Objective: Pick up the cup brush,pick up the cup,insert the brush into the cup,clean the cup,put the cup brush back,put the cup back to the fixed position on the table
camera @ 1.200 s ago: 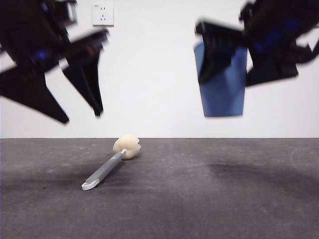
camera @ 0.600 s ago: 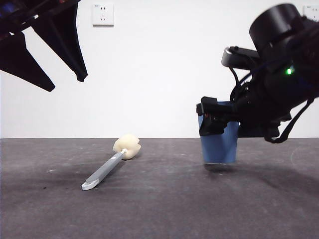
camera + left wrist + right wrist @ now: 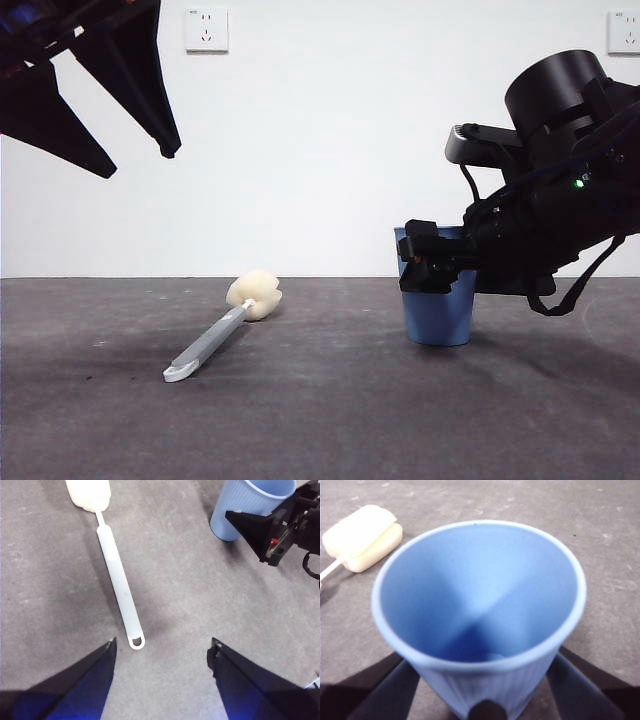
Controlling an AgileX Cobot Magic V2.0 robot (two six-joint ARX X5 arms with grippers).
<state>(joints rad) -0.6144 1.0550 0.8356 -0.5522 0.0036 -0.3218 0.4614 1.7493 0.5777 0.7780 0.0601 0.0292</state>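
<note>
Front view: right gripper (image 3: 430, 270) jaws clamp blue ribbed plastic cup (image 3: 437, 315) standing on dark grey table (image 3: 330, 420); left gripper (image 3: 161, 652) jaws spread, empty, above grey-handled sponge brush (image 3: 117, 582).

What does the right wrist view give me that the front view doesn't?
Only the right wrist view looks down into the cup: its blue inside holds no brush, and a jaw of the right gripper sits on either side of its ribbed wall. Only the front view shows the cup's base on the table, the brush's grey handle, the left gripper raised and open, and the wall sockets. Both show the cup brush lying apart from the cup.
</note>
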